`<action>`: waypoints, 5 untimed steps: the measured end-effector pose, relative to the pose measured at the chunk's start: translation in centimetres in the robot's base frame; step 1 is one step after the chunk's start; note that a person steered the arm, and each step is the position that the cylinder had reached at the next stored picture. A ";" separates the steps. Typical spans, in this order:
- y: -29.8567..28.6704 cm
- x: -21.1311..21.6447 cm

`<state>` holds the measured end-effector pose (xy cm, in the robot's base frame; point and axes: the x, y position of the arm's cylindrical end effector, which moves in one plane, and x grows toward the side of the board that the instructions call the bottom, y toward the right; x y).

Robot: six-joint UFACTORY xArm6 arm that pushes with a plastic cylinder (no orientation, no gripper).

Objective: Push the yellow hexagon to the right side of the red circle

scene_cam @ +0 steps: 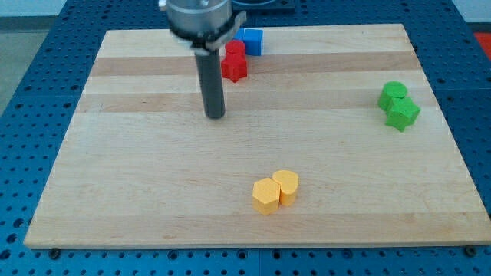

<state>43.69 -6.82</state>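
The yellow hexagon (266, 195) lies near the view's bottom centre, touching a second yellow block (286, 185) of rounder shape on its right. Two red blocks sit at the view's top: a small one (235, 50) that may be the circle, and a larger one (235, 67) just below it, touching it. My tip (215, 116) is on the board, left of and below the red blocks and far above the yellow hexagon. It touches no block.
A blue block (250, 40) sits at the view's top edge, right of the red blocks. Two green blocks (393, 93) (402, 113) touch each other at the view's right. The wooden board (115, 192) ends in a blue perforated table.
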 end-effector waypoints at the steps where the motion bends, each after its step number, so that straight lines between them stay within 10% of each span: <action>1: -0.1 6.0; 5: 6.9 16.9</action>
<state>60.63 0.06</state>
